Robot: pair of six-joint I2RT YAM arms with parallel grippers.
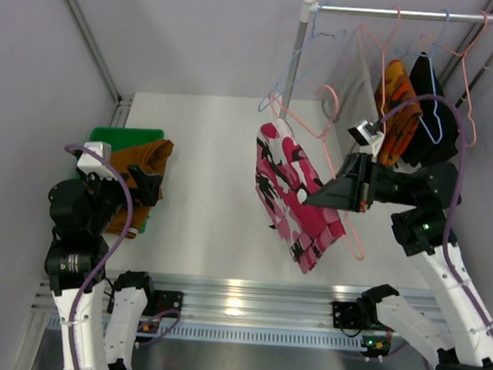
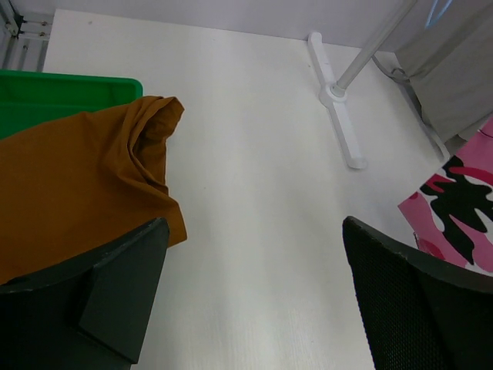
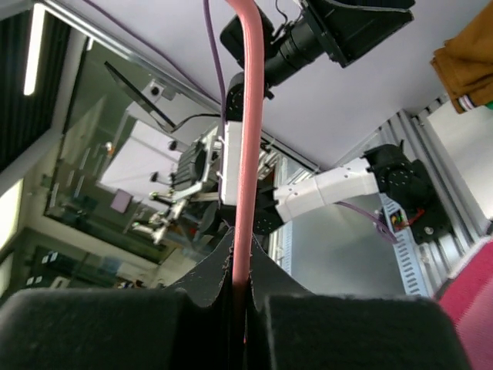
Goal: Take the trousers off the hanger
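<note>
The floral trousers [image 1: 292, 192] hang draped over a pink hanger [image 3: 246, 116], held in the air left of the rack. My right gripper [image 1: 311, 200] is shut on the hanger's wire [image 3: 240, 254], right beside the cloth. The rust-brown trousers [image 1: 142, 165] lie on a green tray [image 1: 114, 135] at the left. My left gripper [image 1: 145, 182] is open and empty high above them, with bare table between its fingers [image 2: 254, 285]. The light grey trousers [image 1: 355, 82] hang on the rack. The floral trousers also show in the left wrist view [image 2: 462, 200].
The white rack rail [image 1: 411, 12] at the back right carries an orange-patterned garment [image 1: 397, 111], a black garment [image 1: 430, 105] and several bare wire hangers. The rack's foot [image 2: 335, 100] lies on the white table. An aluminium rail runs along the near edge [image 1: 239, 290].
</note>
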